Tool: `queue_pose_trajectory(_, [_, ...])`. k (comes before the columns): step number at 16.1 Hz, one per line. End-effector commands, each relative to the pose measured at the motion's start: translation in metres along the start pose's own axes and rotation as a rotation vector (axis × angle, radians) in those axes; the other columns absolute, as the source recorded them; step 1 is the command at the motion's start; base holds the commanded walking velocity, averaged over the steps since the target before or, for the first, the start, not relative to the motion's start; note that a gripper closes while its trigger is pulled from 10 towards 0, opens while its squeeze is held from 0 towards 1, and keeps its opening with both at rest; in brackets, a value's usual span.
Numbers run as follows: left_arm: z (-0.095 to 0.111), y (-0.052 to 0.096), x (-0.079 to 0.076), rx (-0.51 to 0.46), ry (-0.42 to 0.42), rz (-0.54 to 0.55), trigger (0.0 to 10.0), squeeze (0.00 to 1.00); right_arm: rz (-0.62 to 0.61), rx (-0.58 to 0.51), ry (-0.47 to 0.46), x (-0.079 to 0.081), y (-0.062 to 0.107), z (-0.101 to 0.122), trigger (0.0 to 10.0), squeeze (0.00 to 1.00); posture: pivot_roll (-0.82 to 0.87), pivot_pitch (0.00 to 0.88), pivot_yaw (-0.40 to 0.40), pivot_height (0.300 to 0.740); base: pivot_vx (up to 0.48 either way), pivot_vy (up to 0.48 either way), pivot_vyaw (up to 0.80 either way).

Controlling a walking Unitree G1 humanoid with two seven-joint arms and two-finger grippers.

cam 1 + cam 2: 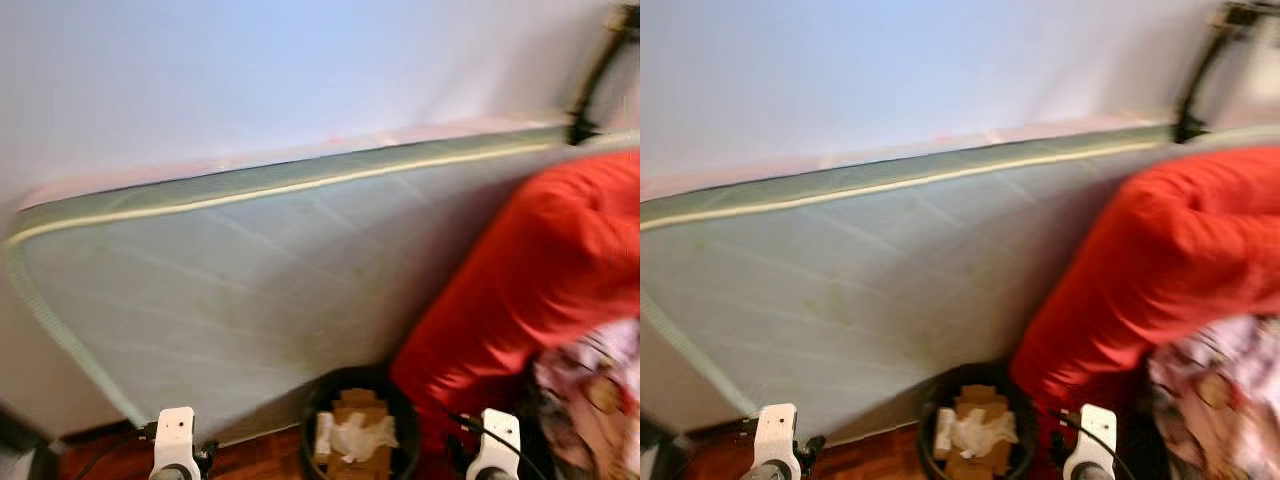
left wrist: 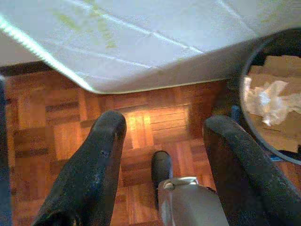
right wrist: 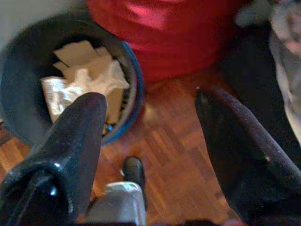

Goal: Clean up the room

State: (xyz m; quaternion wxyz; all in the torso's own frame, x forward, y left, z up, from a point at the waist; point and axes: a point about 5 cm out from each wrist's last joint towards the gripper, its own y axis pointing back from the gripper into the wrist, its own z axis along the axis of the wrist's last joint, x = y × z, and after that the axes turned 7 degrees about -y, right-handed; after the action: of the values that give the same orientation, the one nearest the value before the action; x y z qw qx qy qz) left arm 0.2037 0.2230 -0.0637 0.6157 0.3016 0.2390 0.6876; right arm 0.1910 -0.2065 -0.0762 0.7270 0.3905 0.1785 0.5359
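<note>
Black wastebasket (image 1: pixel 312 432) stands on the parquet floor (image 2: pixel 150 132), right against the base of a pale green mattress (image 1: pixel 260 300) that leans on edge vs. the white wall (image 1: pixel 280 70). Inside the basket: cardboard pieces (image 1: pixel 357 415) w/ crumpled white paper (image 3: pixel 87 80) on top. Just beside the basket, on its right, a big red bag (image 1: pixel 530 270) slumps against the mattress; a patterned pink-and-white cloth (image 1: pixel 595 390) lies below the bag's far side. Left claw (image 2: pixel 162 136) hangs over bare parquet to the basket's left, fingers (image 2: pixel 91 169) apart, holding nothing. Right claw (image 3: pixel 150 106) hangs over the floor betw. basket rim and red bag, fingers (image 3: pixel 235 146) also apart, empty. Head views blurred; a dark curved frame stands at the wall above the bag.
</note>
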Motion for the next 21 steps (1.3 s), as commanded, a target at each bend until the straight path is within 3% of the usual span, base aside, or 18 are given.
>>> queue_pose_trajectory(1, [-0.0090,0.0024,0.0001,0.025,0.003,0.007,10.0,0.00,0.005,0.015,0.008,0.0012,0.0002,-0.0026,10.0,0.00,0.06,0.000,-0.049,0.740,0.000,0.000,-0.67])
queue_pose_trajectory(11, [-0.0125,0.0038,-0.0023,0.024,-0.015,0.000,10.0,0.00,0.001,0.040,0.015,-0.0001,0.0013,-0.0086,10.0,0.00,0.06,0.000,-0.047,0.740,0.000,0.000,-0.66])
queue_pose_trajectory(14, [-0.0118,0.0036,-0.0019,0.020,-0.004,0.004,10.0,0.00,0.004,0.043,0.019,0.0015,0.0010,-0.0083,10.0,0.00,0.07,0.000,-0.046,0.740,0.000,-0.394,-0.65])
queue_pose_trajectory(21, [-0.0138,0.0048,0.0016,0.015,0.025,0.030,10.0,0.00,0.000,0.047,0.022,0.0003,0.0007,-0.0071,10.0,0.00,0.08,0.027,-0.053,0.740,0.000,0.000,-0.65])
